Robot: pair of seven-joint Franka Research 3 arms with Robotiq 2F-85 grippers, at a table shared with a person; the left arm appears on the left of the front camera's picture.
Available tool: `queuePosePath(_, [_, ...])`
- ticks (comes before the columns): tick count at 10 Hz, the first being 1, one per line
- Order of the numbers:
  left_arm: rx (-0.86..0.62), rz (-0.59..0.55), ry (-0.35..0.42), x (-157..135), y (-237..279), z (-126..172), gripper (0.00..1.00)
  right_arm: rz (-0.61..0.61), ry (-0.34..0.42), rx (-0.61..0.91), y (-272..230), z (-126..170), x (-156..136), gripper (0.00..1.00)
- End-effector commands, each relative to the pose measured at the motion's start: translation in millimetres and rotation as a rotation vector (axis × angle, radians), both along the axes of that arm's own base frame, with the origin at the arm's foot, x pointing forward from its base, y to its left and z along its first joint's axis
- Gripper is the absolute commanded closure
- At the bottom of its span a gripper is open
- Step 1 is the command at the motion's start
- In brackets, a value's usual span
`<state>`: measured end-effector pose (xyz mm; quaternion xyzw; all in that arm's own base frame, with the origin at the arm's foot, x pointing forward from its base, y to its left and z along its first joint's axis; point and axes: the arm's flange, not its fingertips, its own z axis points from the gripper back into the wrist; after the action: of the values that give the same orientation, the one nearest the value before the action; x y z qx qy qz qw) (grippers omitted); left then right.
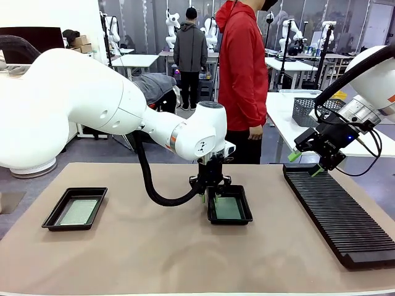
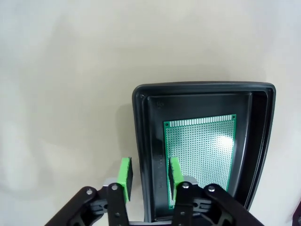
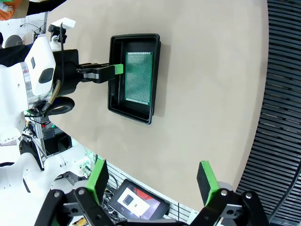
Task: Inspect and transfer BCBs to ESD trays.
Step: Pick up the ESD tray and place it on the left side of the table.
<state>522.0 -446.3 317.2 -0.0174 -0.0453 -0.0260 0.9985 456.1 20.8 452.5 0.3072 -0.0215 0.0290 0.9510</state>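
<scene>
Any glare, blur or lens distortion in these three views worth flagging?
Left wrist view: a white glare patch on the BCB washes out some of its holes, and the tray walls bow. Right wrist view: wide-angle bending curves the ribbed rack and table edge. Front view: evenly lit, sharp, soft shadows under the trays.
</scene>
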Motion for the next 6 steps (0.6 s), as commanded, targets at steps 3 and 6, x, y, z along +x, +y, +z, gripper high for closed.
queuePosePath(3, [0.019, -0.010, 0.005, 0.6, 3.6, -0.6, 0.89, -0.025, 0.003, -0.015, 1.0, 1.6, -0.2, 0.00])
queuePosePath(6, [0.006, -0.007, 0.006, -0.3, 4.2, -2.9, 1.00, -0.025, 0.003, -0.015, 1.0, 1.6, -0.2, 0.00])
